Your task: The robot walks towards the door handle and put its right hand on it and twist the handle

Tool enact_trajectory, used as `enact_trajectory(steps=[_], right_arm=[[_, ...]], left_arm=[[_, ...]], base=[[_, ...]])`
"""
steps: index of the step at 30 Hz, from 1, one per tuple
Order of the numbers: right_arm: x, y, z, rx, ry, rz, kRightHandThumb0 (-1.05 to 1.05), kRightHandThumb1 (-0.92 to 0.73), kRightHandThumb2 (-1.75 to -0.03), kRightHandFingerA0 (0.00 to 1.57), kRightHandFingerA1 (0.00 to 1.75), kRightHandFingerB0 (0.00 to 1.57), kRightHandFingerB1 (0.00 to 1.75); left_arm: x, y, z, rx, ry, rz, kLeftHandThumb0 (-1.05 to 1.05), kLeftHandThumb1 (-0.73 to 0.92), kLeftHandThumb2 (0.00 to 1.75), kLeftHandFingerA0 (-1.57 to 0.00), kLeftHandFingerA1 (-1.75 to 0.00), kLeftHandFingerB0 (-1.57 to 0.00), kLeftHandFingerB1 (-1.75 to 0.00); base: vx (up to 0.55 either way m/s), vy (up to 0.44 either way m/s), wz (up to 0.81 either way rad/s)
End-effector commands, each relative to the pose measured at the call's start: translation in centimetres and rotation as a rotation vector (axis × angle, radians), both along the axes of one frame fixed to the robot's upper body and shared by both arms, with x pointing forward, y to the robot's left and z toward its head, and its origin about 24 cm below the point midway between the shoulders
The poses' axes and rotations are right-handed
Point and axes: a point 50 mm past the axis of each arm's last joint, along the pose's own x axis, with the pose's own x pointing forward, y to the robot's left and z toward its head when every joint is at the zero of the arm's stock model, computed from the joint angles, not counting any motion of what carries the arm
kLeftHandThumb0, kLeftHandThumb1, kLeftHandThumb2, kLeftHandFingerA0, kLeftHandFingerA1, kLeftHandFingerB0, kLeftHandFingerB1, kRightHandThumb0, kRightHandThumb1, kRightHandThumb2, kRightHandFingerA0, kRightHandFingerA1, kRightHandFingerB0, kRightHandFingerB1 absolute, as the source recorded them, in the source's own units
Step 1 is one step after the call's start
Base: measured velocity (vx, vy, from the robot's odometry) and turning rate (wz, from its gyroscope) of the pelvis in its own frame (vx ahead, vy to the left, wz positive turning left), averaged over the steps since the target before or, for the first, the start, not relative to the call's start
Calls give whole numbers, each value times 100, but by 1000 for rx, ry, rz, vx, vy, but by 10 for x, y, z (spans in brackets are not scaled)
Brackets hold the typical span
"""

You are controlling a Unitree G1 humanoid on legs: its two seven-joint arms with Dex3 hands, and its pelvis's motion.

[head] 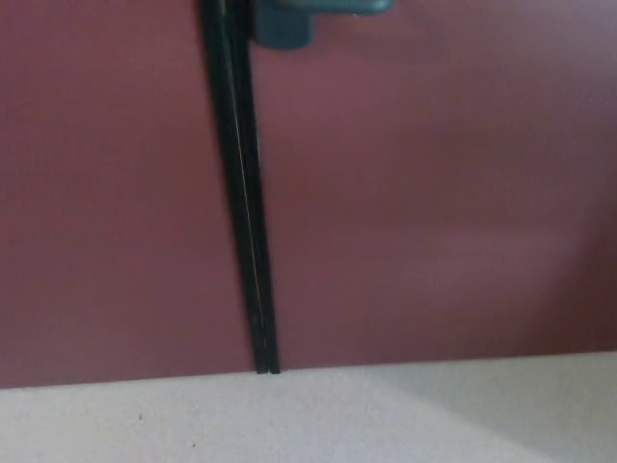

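Door handle | cut off at top edge | blurred, grey-green

The door fills the upper view, rising from the floor, which lies before it along the bottom edge. A vertical seam divides the door from the panel on its left. The handle sits at the top edge, just right of the seam.

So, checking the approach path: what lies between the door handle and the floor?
In the head view, only bare maroon door surface lies between the handle and the pale floor; the dark door seam runs just left.
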Motion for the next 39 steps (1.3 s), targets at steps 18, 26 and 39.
enact_trajectory(steps=[18, 26, 39], right_arm=[[-13, 4, -3, 27, 41, -8, -27, -66, -59, 76, 51, 52, 41], [-13, 4, -3, 28, 51, -15, -27, -66, -59, 75, 51, 50, 40], [-12, 6, -4, 40, 52, -15, -27, -66, -59, 74, 51, 49, 40]], left_arm=[[-8, 4, 1, 6, 29, -16, -12, 48, 66, -82, -77, -56, -66], [-8, 5, 2, 3, 27, -18, -12, 47, 65, -82, -77, -57, -66], [-8, 6, 2, -4, 28, -9, -12, 48, 66, -81, -76, -57, -66]], base=[[221, 136, -2], [225, -56, -8], [117, 37, 5]])
